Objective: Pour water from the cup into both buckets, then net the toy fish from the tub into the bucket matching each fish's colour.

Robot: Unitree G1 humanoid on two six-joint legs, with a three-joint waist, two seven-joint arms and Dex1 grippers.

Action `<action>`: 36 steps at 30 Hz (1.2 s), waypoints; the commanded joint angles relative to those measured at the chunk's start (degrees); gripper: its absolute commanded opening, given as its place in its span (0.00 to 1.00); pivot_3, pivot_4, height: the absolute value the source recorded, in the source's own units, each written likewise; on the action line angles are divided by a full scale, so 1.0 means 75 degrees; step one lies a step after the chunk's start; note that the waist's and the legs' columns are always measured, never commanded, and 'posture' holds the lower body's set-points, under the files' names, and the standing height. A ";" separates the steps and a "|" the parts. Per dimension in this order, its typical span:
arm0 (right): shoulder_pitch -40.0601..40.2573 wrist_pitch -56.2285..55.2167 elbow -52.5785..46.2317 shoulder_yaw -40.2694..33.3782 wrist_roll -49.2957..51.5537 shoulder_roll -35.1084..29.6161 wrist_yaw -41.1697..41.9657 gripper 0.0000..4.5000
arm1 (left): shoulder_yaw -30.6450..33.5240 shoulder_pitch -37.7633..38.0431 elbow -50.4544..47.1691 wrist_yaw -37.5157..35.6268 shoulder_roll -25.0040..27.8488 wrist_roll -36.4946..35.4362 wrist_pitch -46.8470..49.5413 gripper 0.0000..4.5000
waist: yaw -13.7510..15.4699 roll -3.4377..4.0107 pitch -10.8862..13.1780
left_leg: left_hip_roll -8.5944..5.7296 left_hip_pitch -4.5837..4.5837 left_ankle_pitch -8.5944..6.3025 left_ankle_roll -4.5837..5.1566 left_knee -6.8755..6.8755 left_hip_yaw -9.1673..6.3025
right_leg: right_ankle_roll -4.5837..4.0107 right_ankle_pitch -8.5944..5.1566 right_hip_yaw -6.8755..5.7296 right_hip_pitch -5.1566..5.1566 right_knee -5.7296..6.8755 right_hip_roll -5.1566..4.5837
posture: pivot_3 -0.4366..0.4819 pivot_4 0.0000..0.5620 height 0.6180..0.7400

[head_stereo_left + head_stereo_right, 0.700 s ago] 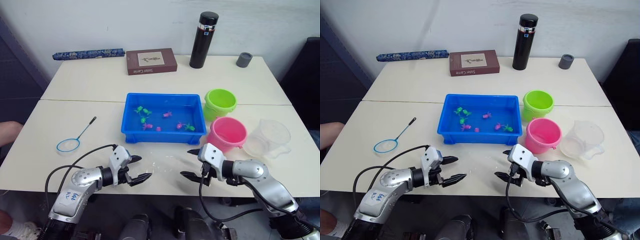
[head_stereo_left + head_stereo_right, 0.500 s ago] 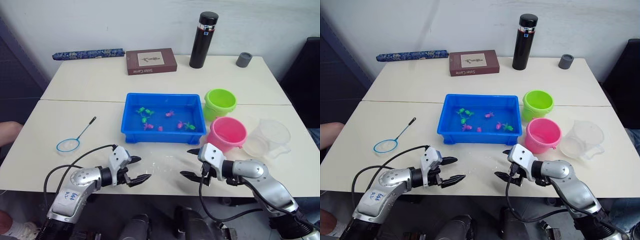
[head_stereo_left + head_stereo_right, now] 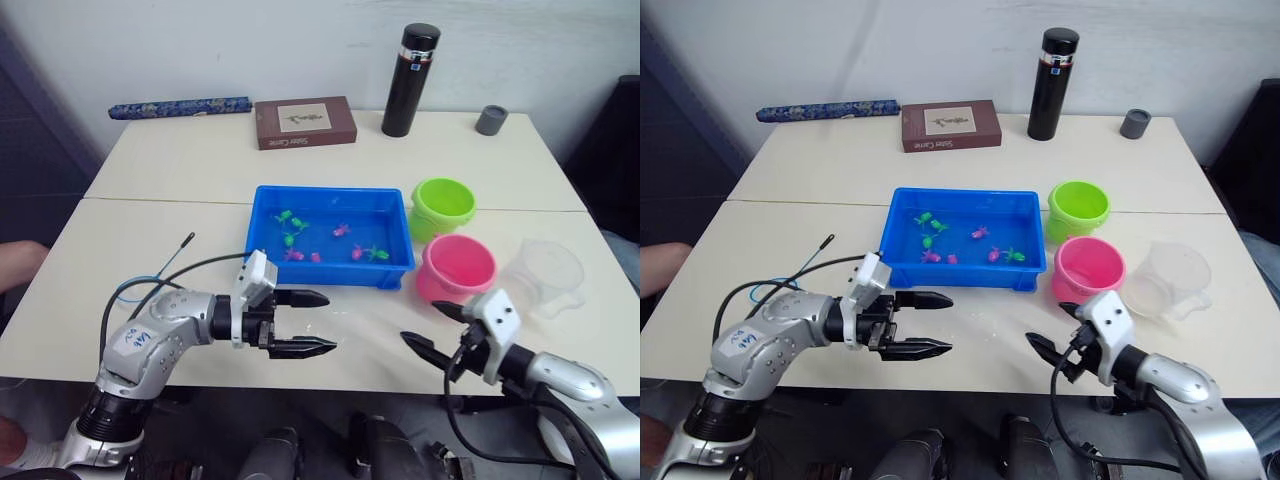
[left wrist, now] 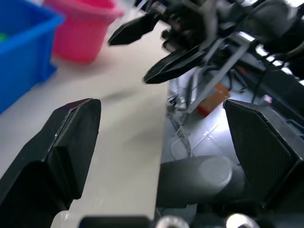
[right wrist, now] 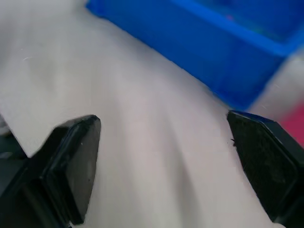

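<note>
The left gripper [image 3: 313, 322] hovers level over the table [image 3: 150, 250], fingers spread wide and empty, the tub [image 3: 330, 275] just beyond its fingertips. The right gripper [image 3: 428, 327] points toward it, likewise gaping, holding nothing, the pink bucket [image 3: 457, 268] just behind.

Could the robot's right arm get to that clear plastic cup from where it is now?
Probably yes. The right gripper hangs open at the near table edge, and the cup sits to its right beyond it, with bare table between; the pink bucket stands beside that path.
</note>
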 commanded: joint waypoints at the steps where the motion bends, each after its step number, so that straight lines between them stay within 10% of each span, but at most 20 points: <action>1: 0.1353 0.0714 -0.1429 -0.2042 0.0897 0.0644 -0.0990 1.00 | -0.0184 -0.0992 0.0168 -0.0580 -0.0130 -0.0377 0.0010 0.99 | 0.0021 0.0002 -0.0001 | -0.0001 0.0001 0.0000 0.0000 0.0000 0.0003 | 0.0000 0.0000 0.0003 0.0001 -0.0001 0.0000 | 0.48 0.27 1.00; 11: 0.0888 0.1602 -0.0589 -0.4133 0.0708 0.1581 -0.3807 1.00 | -0.0250 -0.2155 0.0584 -0.0506 -0.0766 -0.0535 0.0052 0.99 | -0.0043 0.0010 -0.0006 | -0.0001 0.0010 0.0003 -0.0005 -0.0008 0.0008 | 0.0000 0.0000 0.0010 0.0002 0.0003 0.0005 | 0.48 0.27 1.00; 29: -0.1279 0.0613 0.2350 -0.3622 -0.0576 0.1257 -0.5035 1.00 | 0.0055 -0.2244 0.0208 0.0162 -0.0761 -0.0658 0.0362 0.99 | -0.0065 0.0033 -0.0013 | -0.0004 0.0017 0.0031 -0.0017 -0.0033 0.0014 | -0.0007 -0.0004 0.0015 -0.0003 0.0017 0.0004 | 0.48 0.27 1.00; 34: -0.1499 0.0351 0.2751 -0.3447 -0.0687 0.1241 -0.5026 0.62 | 0.0069 -0.2269 0.0160 0.0262 -0.0713 -0.0614 0.0330 1.00 | -0.0076 0.0034 -0.0014 | -0.0004 0.0018 0.0033 -0.0017 -0.0033 0.0014 | -0.0007 -0.0004 0.0015 -0.0003 0.0018 0.0004 | 0.48 0.27 1.00; 36: -0.1577 0.0211 0.2915 -0.3373 -0.0746 0.1228 -0.5013 0.62 | 0.0100 -0.2252 0.0118 0.0306 -0.0704 -0.0652 0.0346 1.00 | -0.0074 0.0034 -0.0014 | -0.0004 0.0018 0.0033 -0.0017 -0.0033 0.0014 | -0.0007 -0.0004 0.0015 -0.0003 0.0018 0.0004 | 0.48 0.27 1.00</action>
